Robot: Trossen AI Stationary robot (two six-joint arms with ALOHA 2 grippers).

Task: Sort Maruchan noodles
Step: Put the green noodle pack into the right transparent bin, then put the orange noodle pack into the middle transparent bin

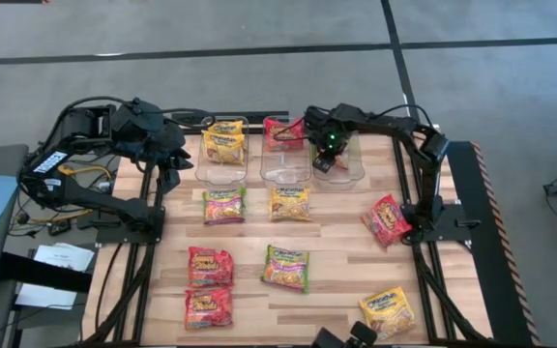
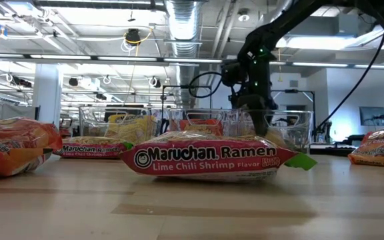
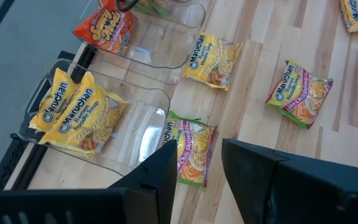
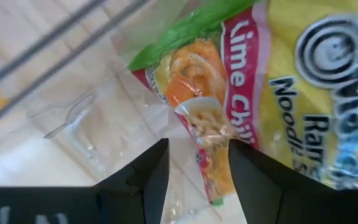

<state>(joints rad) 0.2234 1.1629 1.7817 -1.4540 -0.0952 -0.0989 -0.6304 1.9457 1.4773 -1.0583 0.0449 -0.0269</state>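
The right pincer hangs over the rightmost clear bin, its fingers parted over a lime chili shrimp packet that lies in the bin. The left pincer waits just beside the leftmost bin, fingers parted on nothing. Yellow packets fill that bin, a red one the middle bin; others lie scattered across the worktop.

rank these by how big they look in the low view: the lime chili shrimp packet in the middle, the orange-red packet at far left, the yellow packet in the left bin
1. Crinkly pink-and-green lime chili shrimp packet, largest.
2. Orange-red plastic packet, cropped by the frame.
3. Yellow packet in the clear plastic bin, smallest.
Nearness to the camera inflates the first two.
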